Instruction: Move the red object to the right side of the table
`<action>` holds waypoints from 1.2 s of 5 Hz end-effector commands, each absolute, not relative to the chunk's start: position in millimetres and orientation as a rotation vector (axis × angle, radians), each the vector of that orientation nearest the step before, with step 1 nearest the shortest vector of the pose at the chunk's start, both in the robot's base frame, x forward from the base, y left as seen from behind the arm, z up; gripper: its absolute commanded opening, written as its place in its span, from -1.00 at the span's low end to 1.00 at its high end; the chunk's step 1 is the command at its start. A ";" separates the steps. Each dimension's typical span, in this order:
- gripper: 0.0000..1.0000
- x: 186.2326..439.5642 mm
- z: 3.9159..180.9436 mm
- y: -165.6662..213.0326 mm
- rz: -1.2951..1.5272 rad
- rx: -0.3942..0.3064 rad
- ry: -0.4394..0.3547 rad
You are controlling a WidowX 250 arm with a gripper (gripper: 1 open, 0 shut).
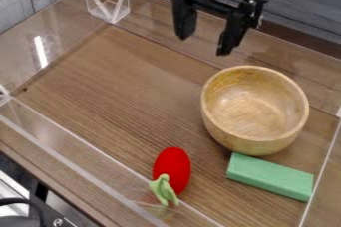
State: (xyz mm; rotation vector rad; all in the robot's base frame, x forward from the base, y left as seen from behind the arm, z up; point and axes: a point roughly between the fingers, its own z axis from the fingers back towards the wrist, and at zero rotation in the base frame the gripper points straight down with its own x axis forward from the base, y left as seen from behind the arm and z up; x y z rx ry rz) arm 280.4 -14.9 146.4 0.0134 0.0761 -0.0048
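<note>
The red object (170, 167) is a small rounded plush fruit with a light green leafy stem end pointing toward the front wall. It lies on the brown wood-grain table (120, 92) near the front edge, left of the green block. My gripper (209, 32) hangs open and empty above the back of the table, far behind the red object and just behind the wooden bowl. Its two black fingers (184, 24) point down with a clear gap between them.
A wooden bowl (254, 109) stands at the right middle. A flat green rectangular block (270, 176) lies in front of it near the right front. Low clear acrylic walls (67, 156) border the table. A clear folded stand (107, 5) sits at the back left.
</note>
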 end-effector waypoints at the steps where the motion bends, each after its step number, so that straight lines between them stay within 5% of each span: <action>1: 1.00 290.6 159.5 1.6 0.014 0.015 0.006; 3: 1.00 293.1 133.3 11.5 0.108 0.009 0.025; 6: 1.00 295.5 157.9 -2.4 0.039 0.008 0.018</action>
